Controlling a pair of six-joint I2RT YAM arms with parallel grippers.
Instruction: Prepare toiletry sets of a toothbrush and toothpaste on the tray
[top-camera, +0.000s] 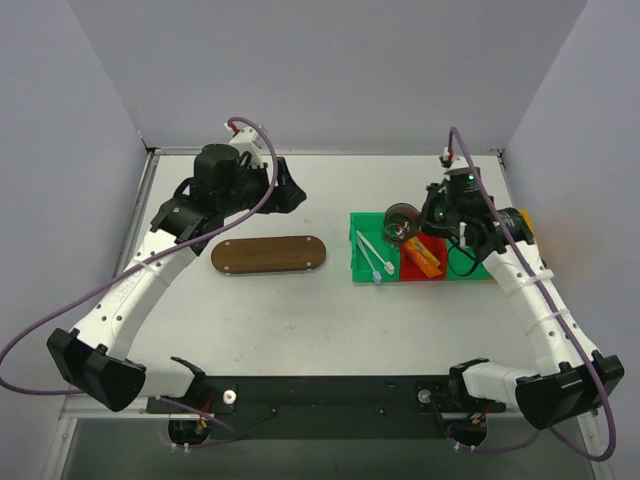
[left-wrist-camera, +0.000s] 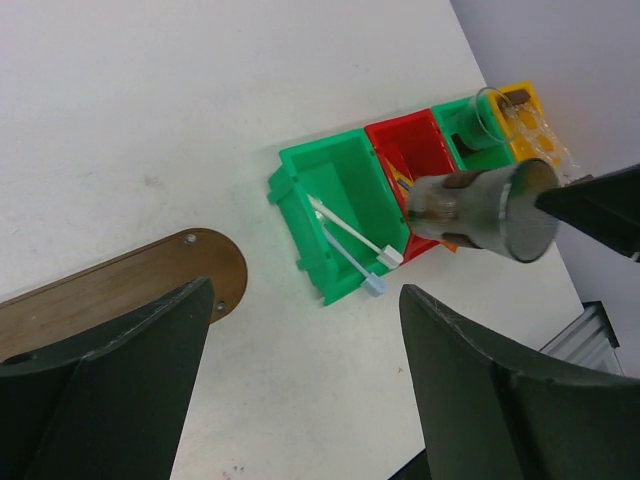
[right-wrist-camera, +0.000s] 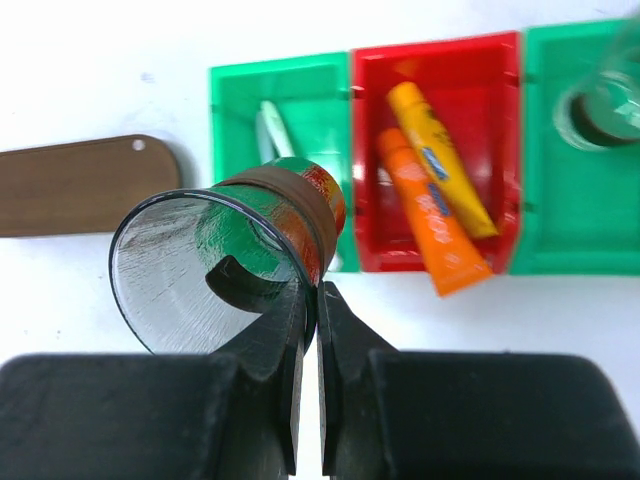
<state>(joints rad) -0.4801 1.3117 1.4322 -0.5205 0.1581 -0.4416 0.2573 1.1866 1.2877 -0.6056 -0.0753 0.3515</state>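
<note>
Toothbrushes are lying in the leftmost green bin, below the clear cup being pinched by the right jaws; the tray is lying further left, nearer the wide-spread left jaws.

Tilted clear cup; green bin beside red bin

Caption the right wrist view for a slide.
Right gripper pinches a clear cup by its rim; two toothpaste tubes lie in the red bin beyond.
</note>
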